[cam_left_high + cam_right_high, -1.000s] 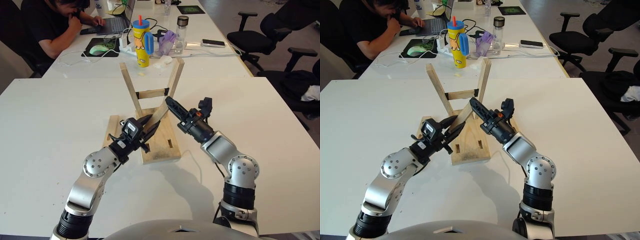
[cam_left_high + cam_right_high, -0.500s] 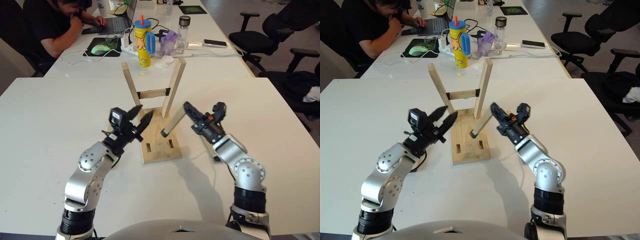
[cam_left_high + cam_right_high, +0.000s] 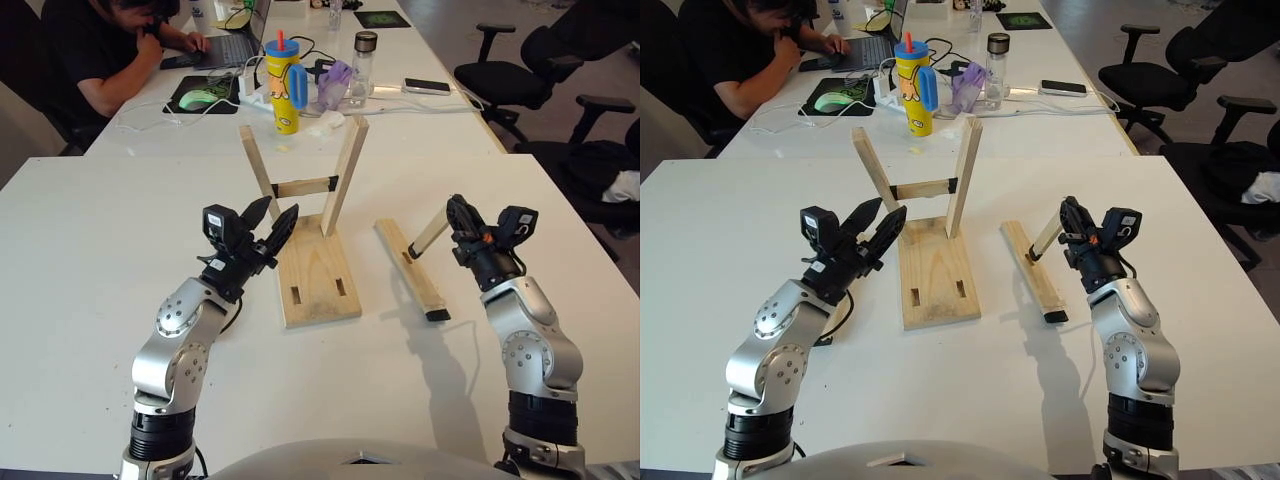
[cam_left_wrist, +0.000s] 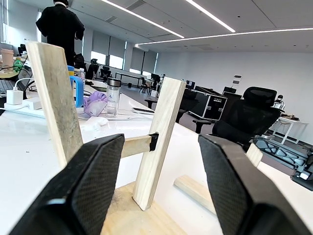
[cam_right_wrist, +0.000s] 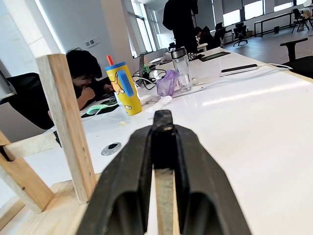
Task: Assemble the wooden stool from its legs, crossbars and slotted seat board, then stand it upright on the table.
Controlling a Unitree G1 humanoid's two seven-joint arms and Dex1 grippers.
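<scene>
The right gripper (image 3: 462, 222) swung a crossbar over to the square-cut wooden leg (image 3: 410, 270) right of the seat board (image 3: 318, 275); left gripper (image 3: 273, 214) spread.

You'll find the seat board (image 3: 318, 270) lying flat at the centre of the frame: pale wood, with two slots cut near its lower end. From its upper end two legs rise in a V, the left leg (image 3: 258, 165) and the right leg (image 3: 343, 175), tied by a crossbar (image 3: 303, 186). Right of centre a loose leg (image 3: 412, 270) lies flat, dark at its lower tip. A shorter stick (image 3: 428, 235) slants up beside it, not yet joined to it, its top pinched in the right gripper (image 3: 455, 212).
</scene>
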